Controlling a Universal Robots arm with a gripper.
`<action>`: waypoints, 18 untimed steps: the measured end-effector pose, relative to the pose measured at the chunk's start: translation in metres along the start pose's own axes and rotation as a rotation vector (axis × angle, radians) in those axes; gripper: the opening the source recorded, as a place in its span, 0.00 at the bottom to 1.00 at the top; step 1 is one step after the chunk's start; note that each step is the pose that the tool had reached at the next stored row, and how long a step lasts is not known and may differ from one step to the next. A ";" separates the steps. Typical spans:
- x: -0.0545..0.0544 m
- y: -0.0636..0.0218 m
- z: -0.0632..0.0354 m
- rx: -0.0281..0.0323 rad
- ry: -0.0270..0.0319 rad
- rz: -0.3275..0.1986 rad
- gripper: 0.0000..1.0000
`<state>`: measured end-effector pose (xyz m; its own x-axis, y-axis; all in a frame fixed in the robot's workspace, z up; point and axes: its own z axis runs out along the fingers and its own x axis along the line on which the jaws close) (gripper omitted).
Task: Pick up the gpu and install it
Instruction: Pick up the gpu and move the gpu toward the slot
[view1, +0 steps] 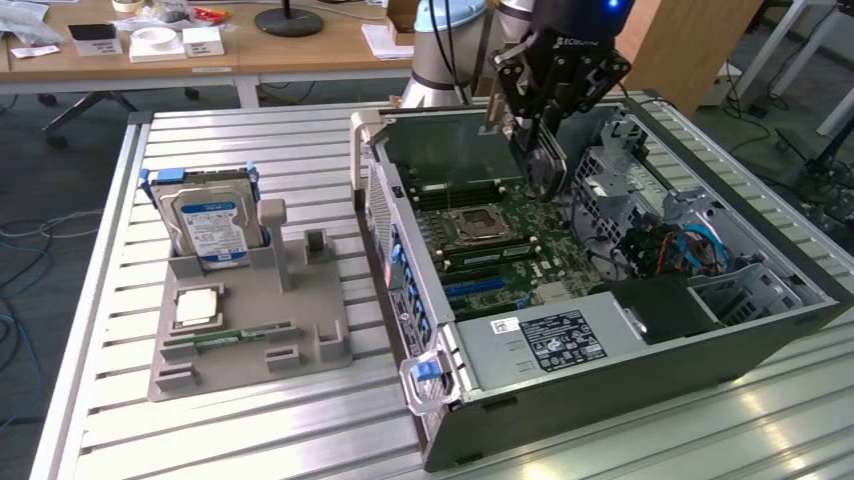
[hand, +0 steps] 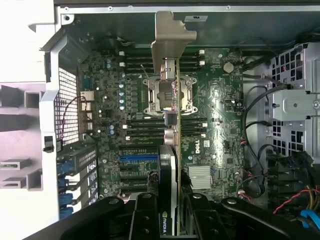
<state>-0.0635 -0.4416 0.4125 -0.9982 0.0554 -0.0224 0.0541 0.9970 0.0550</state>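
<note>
The gpu (hand: 170, 175) wears a dull metal bracket (hand: 172, 37) — table (view1: 240, 440) ribbed bare metal.

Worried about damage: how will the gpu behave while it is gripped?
Probably stiff: the gpu juts straight from the hand without sagging. Likely fragile, being a thin card seen edge-on. Its metal bracket could catch on the case.

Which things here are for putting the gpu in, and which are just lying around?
For the job: the gpu, held in the gripper; the open computer case; its motherboard.

Just lying about: the hard drive, the memory stick and the processor chip, all on the grey holder beside the case.
</note>
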 end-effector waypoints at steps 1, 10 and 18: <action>0.000 0.0000 0.0000 0.0000 0.0001 0.000 0.27; -0.003 0.0002 0.0001 -0.0001 0.0000 0.000 0.27; -0.021 0.0011 0.0006 0.0000 0.0000 0.000 0.27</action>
<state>-0.0425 -0.4416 0.4125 -0.9982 0.0555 -0.0224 0.0542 0.9970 0.0551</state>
